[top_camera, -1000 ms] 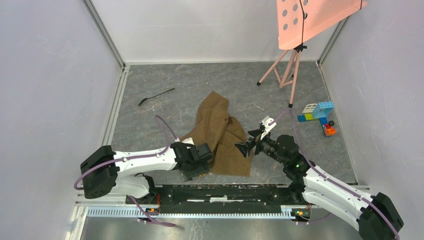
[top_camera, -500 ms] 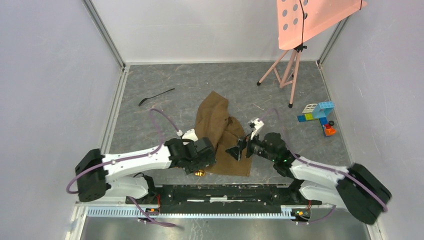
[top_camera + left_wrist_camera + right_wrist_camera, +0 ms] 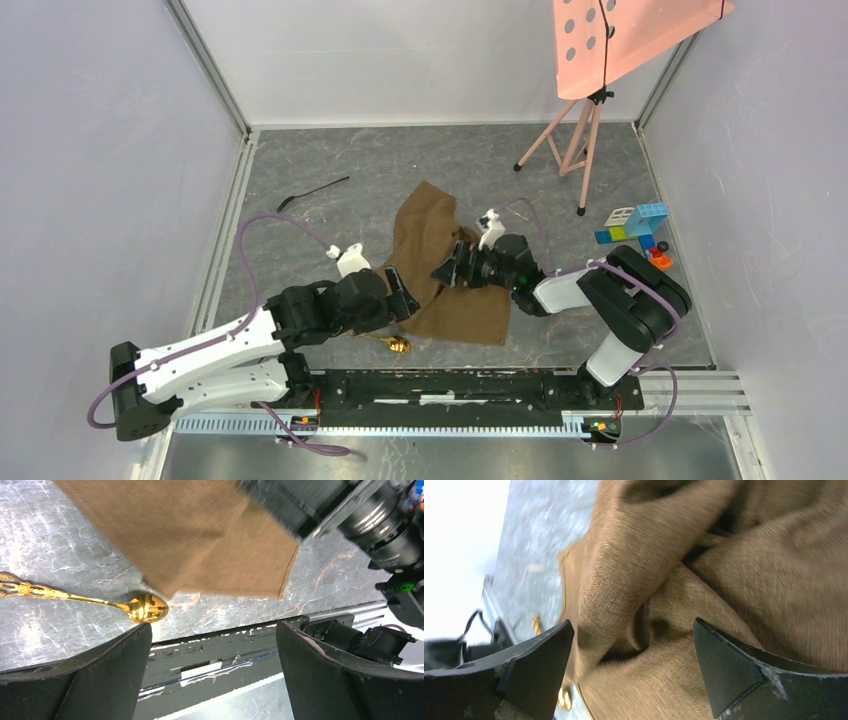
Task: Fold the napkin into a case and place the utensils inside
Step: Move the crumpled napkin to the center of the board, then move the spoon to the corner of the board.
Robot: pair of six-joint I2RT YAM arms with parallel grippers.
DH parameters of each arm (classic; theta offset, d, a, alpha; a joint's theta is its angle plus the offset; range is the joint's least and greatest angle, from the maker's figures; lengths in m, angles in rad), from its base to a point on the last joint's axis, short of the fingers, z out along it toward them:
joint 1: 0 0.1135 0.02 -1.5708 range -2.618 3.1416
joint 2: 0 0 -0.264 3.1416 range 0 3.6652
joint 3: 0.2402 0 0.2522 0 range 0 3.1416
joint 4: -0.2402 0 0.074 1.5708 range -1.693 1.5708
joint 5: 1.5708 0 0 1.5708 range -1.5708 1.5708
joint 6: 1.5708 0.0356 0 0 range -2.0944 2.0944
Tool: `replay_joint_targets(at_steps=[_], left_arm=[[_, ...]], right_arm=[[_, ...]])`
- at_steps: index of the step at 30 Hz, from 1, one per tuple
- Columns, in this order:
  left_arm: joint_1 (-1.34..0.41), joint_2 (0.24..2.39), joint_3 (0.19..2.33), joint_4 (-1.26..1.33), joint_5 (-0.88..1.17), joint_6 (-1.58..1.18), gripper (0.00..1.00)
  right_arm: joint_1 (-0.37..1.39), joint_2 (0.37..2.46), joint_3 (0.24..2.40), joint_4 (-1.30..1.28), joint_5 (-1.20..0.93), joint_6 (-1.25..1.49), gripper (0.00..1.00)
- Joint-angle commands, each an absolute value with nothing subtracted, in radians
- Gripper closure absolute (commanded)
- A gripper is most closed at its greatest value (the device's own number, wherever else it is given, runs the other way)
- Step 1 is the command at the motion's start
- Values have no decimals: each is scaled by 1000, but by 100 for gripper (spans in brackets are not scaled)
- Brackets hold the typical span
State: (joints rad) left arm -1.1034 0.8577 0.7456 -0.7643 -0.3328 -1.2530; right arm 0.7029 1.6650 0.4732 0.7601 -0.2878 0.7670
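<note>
The brown napkin lies crumpled and partly folded at the table's middle. It also shows in the left wrist view and fills the right wrist view. The gold spoon lies flat on the table by the napkin's near left corner, with its bowl just clear of the cloth. The black utensil lies far left. My left gripper is open and empty above the spoon and the napkin's edge. My right gripper is open, its jaws either side of a napkin fold.
Coloured toy blocks sit at the right. A pink music stand stands at the back right. The black rail runs along the table's near edge, close to the spoon. Grey walls close in the left, back and right sides.
My left gripper has drawn back from the near edge, and the spoon now lies bare on the table. My right gripper has moved left onto the napkin.
</note>
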Motion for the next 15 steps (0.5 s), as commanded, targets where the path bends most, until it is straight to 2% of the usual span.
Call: replay_joint_targets(at_steps=[1, 5, 9, 12, 15], left_arm=[[-1072, 921, 719, -643, -253, -1179, 0], [-1051, 1085, 721, -607, -145, -1234, 0], [-1051, 1224, 683, -525, -37, -1361, 0], [-1053, 1260, 646, -430, -23, -1437, 2], [-1052, 1267, 637, -442, -53, -1501, 2]], right_arm=[[568, 1646, 473, 600, -134, 764, 2], [449, 1571, 402, 515, -52, 761, 2], [432, 1505, 394, 482, 15, 729, 2], [432, 1490, 395, 487, 17, 703, 2], [432, 1478, 359, 548, 3, 709, 2]])
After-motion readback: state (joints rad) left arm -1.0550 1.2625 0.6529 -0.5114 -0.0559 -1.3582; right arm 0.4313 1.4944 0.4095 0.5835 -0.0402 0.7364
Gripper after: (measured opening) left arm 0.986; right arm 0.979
